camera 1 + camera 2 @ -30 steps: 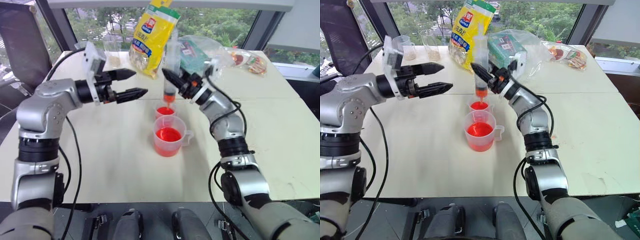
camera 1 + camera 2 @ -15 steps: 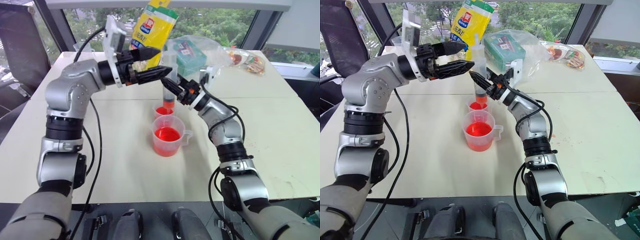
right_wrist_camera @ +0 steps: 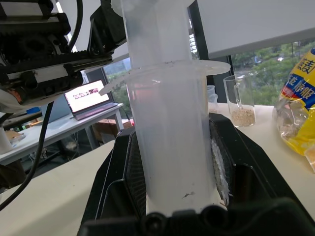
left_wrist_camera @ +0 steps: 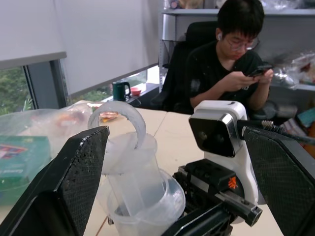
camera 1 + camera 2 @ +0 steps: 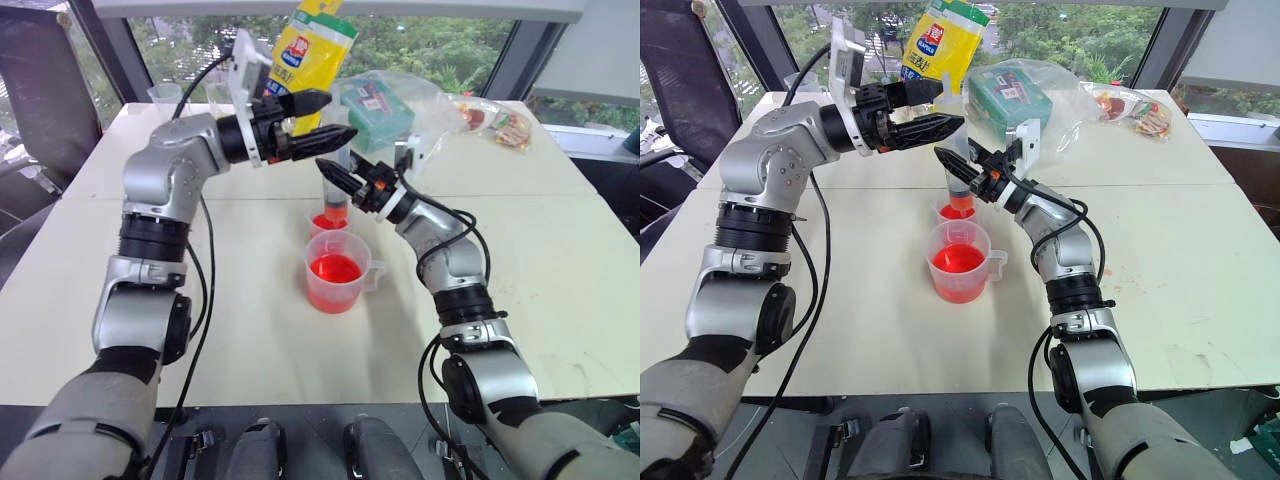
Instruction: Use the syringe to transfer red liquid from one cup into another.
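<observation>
My right gripper (image 5: pixel 340 182) is shut on the barrel of the syringe (image 5: pixel 336 178) and holds it upright, the barrel (image 3: pixel 167 147) sitting between its pads. The orange-red tip hangs just over the small handleless cup (image 5: pixel 328 222), which holds red liquid. In front of that cup stands the wider handled cup (image 5: pixel 338 272), with red liquid (image 5: pixel 335 268) in its lower part. My left gripper (image 5: pixel 338 115) is open, reaching in from the left at the syringe's top. The plunger's ring (image 4: pixel 118 123) stands between its two fingers, close to one and well clear of the other.
At the back of the table stand a yellow bag (image 5: pixel 305 60), a green box in a clear plastic bag (image 5: pixel 385 100) and snack packets (image 5: pixel 495 120). A beaker with tan contents (image 3: pixel 239 101) is nearby. A person (image 4: pixel 236 54) sits beyond the table.
My left arm has swung up and to the right, from the left of the cups to the syringe's top, so its fingers now flank the plunger. The right gripper and syringe came down a little.
</observation>
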Available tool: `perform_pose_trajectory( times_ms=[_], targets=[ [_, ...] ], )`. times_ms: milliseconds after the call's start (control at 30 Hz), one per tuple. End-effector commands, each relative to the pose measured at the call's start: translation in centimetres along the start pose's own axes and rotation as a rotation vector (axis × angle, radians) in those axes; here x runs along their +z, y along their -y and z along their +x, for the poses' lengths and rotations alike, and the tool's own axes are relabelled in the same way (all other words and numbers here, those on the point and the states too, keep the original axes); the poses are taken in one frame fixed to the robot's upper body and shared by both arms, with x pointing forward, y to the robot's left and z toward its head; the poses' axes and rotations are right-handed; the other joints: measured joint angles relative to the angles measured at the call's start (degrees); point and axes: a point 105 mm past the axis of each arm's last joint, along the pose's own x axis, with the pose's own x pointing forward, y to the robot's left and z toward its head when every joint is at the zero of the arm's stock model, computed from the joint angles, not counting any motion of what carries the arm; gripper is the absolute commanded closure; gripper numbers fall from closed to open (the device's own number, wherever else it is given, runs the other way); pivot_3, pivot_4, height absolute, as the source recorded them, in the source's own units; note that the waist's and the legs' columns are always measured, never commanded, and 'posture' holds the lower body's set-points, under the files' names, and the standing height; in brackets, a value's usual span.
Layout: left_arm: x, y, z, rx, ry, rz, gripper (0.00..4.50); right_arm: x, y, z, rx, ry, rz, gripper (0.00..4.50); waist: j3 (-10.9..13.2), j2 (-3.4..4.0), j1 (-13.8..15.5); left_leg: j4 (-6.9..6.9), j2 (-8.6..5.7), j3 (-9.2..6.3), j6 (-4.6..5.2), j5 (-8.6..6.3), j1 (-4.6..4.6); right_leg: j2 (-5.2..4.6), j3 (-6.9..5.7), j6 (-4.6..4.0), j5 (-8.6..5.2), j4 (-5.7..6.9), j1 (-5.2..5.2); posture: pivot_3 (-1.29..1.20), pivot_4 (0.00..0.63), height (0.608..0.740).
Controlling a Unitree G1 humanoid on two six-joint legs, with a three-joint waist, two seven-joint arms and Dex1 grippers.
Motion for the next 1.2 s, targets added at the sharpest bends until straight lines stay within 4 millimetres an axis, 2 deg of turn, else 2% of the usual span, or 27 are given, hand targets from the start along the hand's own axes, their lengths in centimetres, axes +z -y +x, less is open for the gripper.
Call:
perform_pose_trajectory(
  times_ms=[33, 200, 233, 467, 800, 1200],
  targets=[
    [1.0, 0.6, 1.0, -0.046, 0.019, 0.032, 1.93, 2.2, -0.9, 0.7, 0.047, 0.056, -0.062, 3.12, 0.0, 0.00, 0.0, 0.00, 0.00, 0.00, 0.00, 0.00, 0.00, 0.00, 0.00, 0.00, 0.00, 0.00, 0.00, 0.00, 0.150, 0.740],
    [0.8, 0.6, 1.2, -0.053, 0.021, 0.026, 4.17, 2.2, -1.1, 0.7, 0.052, 0.054, -0.064, 3.12, 0.0, 0.00, -0.1, -0.01, 0.01, 0.00, 0.00, 0.00, 0.00, 0.01, 0.00, 0.00, 0.00, 0.01, -0.01, 0.00, 0.150, 0.740],
    [0.7, 0.6, 1.3, -0.053, 0.018, 0.026, 4.44, 2.2, -1.1, 0.7, 0.053, 0.054, -0.064, 3.12, 0.0, 0.00, 0.0, -0.01, 0.01, 0.00, 0.00, 0.00, 0.00, 0.01, 0.00, 0.00, 0.00, 0.01, -0.01, 0.00, 0.150, 0.740],
    [-0.1, 0.6, 1.2, -0.054, -0.008, 0.025, 4.44, 3.0, -1.1, 0.7, 0.055, 0.069, -0.084, 3.12, 0.0, 0.00, 0.0, 0.00, 0.00, 0.00, 0.00, 0.00, 0.00, 0.00, 0.00, 0.00, 0.00, 0.00, -0.01, 0.00, 0.150, 0.740],
    [-1.7, 0.9, 1.3, -0.060, -0.052, 0.005, 4.44, 5.8, -1.4, 0.9, 0.049, 0.144, -0.081, 3.12, 0.0, 0.00, 0.0, -0.01, 0.01, 0.00, 0.00, 0.00, 0.00, 0.01, 0.00, 0.00, 0.00, 0.01, -0.01, 0.00, 0.150, 0.740],
    [-2.9, 1.5, 1.3, -0.071, -0.084, -0.009, 4.44, 6.4, -2.1, 1.8, 0.058, 0.171, -0.060, 3.12, 0.0, 0.00, 0.0, -0.01, 0.00, 0.00, 0.03, -0.02, 0.00, 0.00, 0.00, 0.00, 0.00, 0.01, -0.01, 0.00, 0.150, 0.740]
  ],
)
